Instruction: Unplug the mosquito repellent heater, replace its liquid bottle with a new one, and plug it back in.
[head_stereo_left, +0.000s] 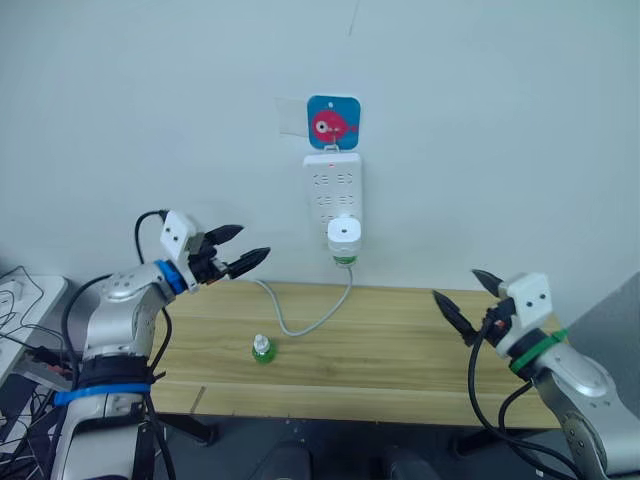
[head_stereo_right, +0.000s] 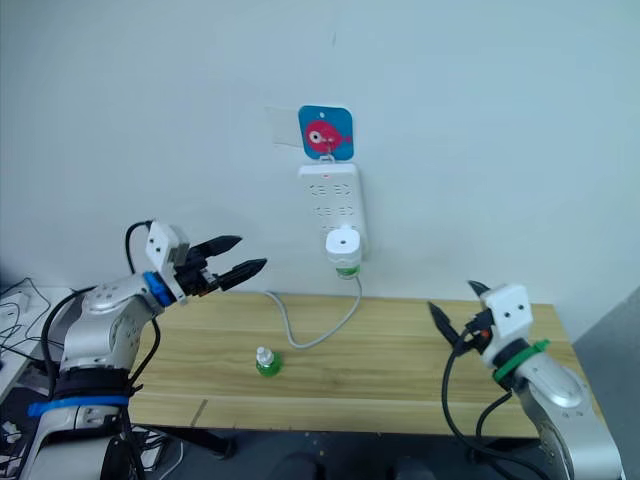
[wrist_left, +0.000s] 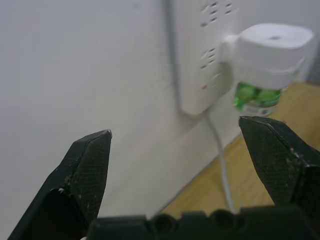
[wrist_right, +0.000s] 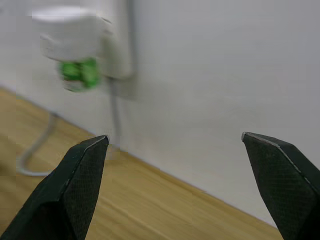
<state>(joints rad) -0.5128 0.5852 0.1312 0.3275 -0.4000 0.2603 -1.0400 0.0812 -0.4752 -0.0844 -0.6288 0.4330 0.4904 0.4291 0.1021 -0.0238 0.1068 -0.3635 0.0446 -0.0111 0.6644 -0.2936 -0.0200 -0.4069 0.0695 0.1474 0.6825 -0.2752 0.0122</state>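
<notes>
Task at start: mosquito repellent heater plugged into power strip at frame centre, its liquid bottle fitted beneath. New one stands capped on table, lower centre-left. Left gripper, centre-left, jaws apart, empty. Right gripper, lower right, jaws apart, empty. Unplugging, swap, replugging all remain. Blue hook plate above strip shows pink fish; no readable writing.

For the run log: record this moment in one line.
heater plugged into power strip | old bottle attached | new bottle on table | left pincer open, empty | right pincer open, empty
</notes>
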